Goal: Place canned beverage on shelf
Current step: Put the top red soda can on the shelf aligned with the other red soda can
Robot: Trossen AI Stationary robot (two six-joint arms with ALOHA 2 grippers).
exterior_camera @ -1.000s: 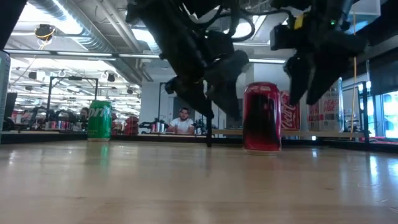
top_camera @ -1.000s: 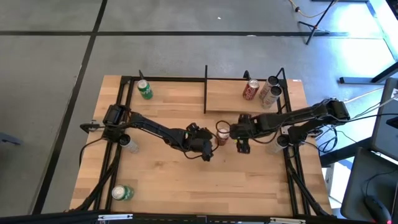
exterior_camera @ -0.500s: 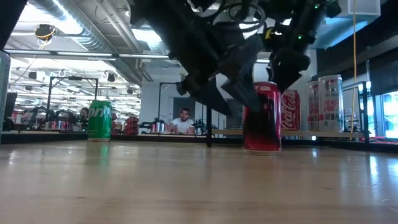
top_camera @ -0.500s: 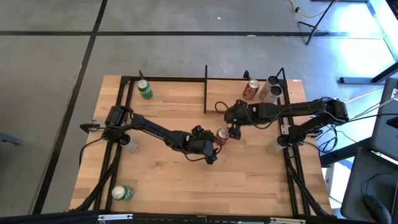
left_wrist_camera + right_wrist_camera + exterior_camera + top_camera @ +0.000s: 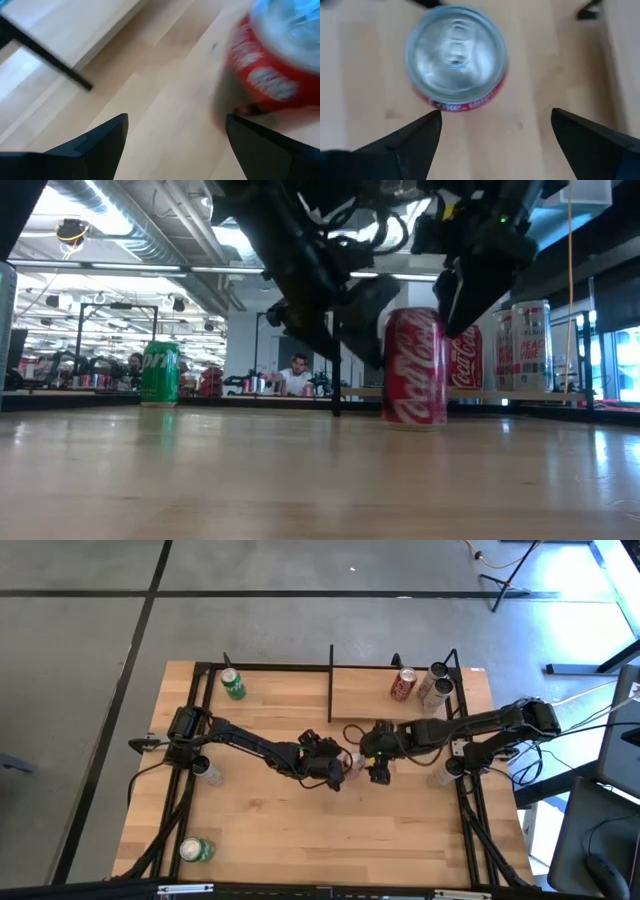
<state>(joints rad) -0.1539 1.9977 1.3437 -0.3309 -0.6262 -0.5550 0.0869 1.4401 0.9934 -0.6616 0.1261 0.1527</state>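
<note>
Item one, as I see it from my station: a red aluminium cola can with a silver top point(image 5: 415, 368), standing upright on the large butcher-block tabletop point(image 5: 260, 830). In the low view it sits right of centre; in the high view only a sliver of it point(image 5: 354, 762) shows at mid-frame between the two arms. It is not on the shelf.

Item two: the left gripper point(image 5: 338, 772), at the centre of the high view, just left of the can. In its wrist view I see its dark fingers point(image 5: 95, 142) spread wide with bare wood between them and the can point(image 5: 272, 70) off to the upper right, outside the gap. It holds nothing.

Item three: the right gripper point(image 5: 378, 765), just right of the can in the high view. Its wrist view looks down on the can's silver lid point(image 5: 455, 50) at upper centre; the fingers point(image 5: 407, 137) stand wide apart at the lower corners, gripping nothing.

Item four: the small light-wood shelf framed in thin black metal bars point(image 5: 360, 690), upper centre-right of the high view. At its right end stand a second red can point(image 5: 403, 684) and two pale cans point(image 5: 436, 686).

Item five: a green can point(image 5: 233, 684) at the table's upper left, upright in the low view point(image 5: 159, 373); another green can point(image 5: 197, 850) at lower left.

Item six: a person point(image 5: 293, 376) far behind the table.
</note>
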